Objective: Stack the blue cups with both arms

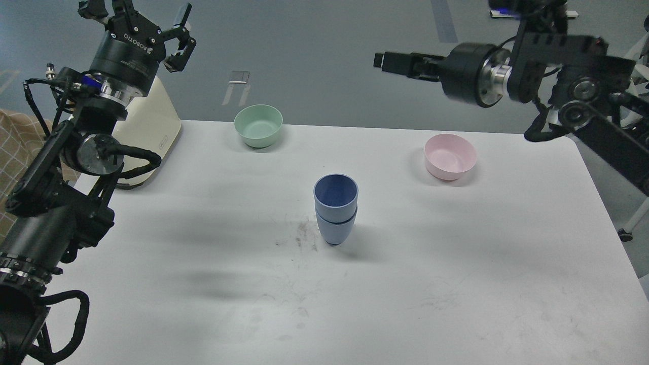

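Your white bench (456, 284) carries, mid-surface, the blue cups (335, 209) nested upright, with a mint-green bowl (258, 125) far left and a pink bowl (450, 156) far right. Your left pincer (147, 23) hangs raised, fingers spread wide, empty. Your right pincer (388, 61) points left above the far edge; its spread you cannot tell.

White rectangular table (456, 284) fills most of view, top matte, scuffed with grey smudges near centre and faint scratches toward front. Soft diffuse shadows on surface, light from above. Grey-blue floor (324, 56) beyond far edge, smooth, with darker stripe (444, 20) at upper right and pale rectangular marking (238, 87) near table's far edge. Cream-coloured appliance (152, 121) at table's far left corner. Tan checked fabric (15, 147) at left edge. Caster wheel (625, 234) on floor at right, beside table.
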